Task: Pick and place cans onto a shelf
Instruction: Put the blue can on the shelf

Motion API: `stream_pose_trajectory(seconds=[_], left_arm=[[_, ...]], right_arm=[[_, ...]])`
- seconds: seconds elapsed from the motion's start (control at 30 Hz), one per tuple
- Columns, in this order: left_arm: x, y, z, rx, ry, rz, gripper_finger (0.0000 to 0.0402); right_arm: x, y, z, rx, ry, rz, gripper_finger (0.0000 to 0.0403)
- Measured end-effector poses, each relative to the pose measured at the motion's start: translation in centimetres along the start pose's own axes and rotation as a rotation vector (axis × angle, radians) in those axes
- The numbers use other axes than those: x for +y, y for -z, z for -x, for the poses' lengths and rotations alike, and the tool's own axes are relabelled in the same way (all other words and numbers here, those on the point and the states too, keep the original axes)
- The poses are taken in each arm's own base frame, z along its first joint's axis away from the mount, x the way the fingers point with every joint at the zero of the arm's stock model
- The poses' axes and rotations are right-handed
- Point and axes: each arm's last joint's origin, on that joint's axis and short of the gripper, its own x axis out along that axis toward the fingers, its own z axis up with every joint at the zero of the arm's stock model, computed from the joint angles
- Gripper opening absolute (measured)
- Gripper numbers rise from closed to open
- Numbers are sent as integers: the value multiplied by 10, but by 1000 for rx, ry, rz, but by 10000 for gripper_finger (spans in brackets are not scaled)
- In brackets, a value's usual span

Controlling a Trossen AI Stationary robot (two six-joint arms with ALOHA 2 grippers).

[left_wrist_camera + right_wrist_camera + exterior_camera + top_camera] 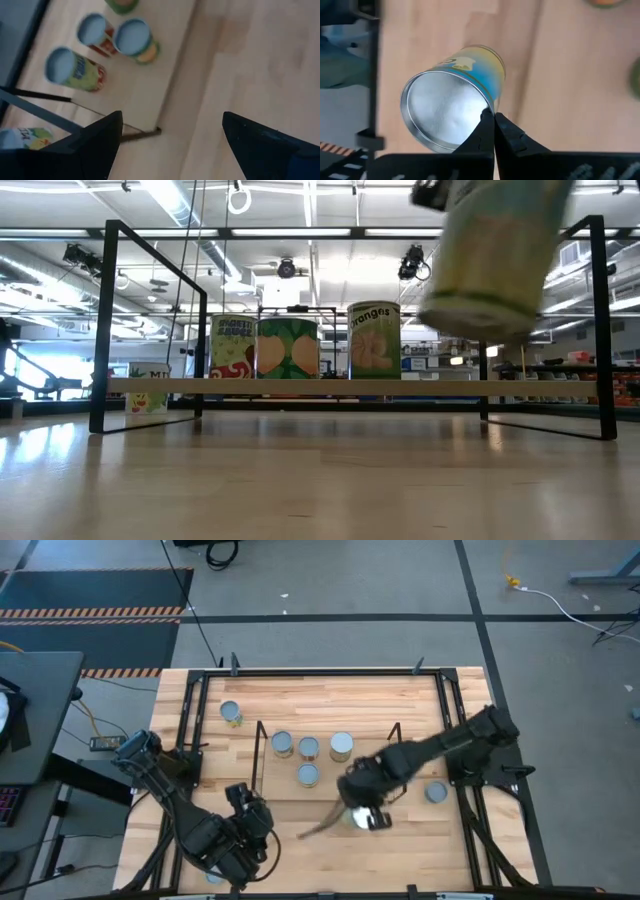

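Observation:
My right gripper (366, 814) is shut on a yellow and blue can (452, 100), which hangs high above the table in the low view (490, 260). Three cans (308, 747) stand on the shelf (300, 386), a low rack with dark rod end frames. A fourth can (308, 775) stands just in front of them. One can (231, 713) stands on the table at the far left and another (436, 792) at the right. My left gripper (170, 145) is open and empty near the table's front left (240, 832). My right gripper pinches the rim of the can's silver end (488, 109) between its two fingers, which nearly meet on the thin rim. The fingers come from above. The can is lifted clear of the table and hangs tilted below them, its silver end up.
The black outer frame (110, 320) stands around the shelf and table. The shelf's upright end rods (260, 740) rise at both ends of the can row. Bare wood lies in front of the shelf (300, 830). A cable (200, 630) runs off behind the table.

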Motion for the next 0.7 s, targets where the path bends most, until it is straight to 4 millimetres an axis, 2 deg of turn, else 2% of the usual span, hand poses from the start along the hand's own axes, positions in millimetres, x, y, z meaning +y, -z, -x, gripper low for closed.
stream_pose_trajectory(seconds=[0.2, 0.37, 0.53, 0.7], left_arm=[[-2, 6, 5, 120, 88, 2, 347], [0, 5, 6, 111, 86, 6, 347], [-1, 4, 6, 88, 87, 15, 347], [0, 2, 6, 27, 55, 18, 347]], right_arm=[[-34, -27, 18, -3, 51, 81, 0], [-60, -35, 16, 16, 72, 197, 0], [-68, -37, 10, 48, 67, 351, 0], [-76, -41, 4, 70, 178, 496, 0]])
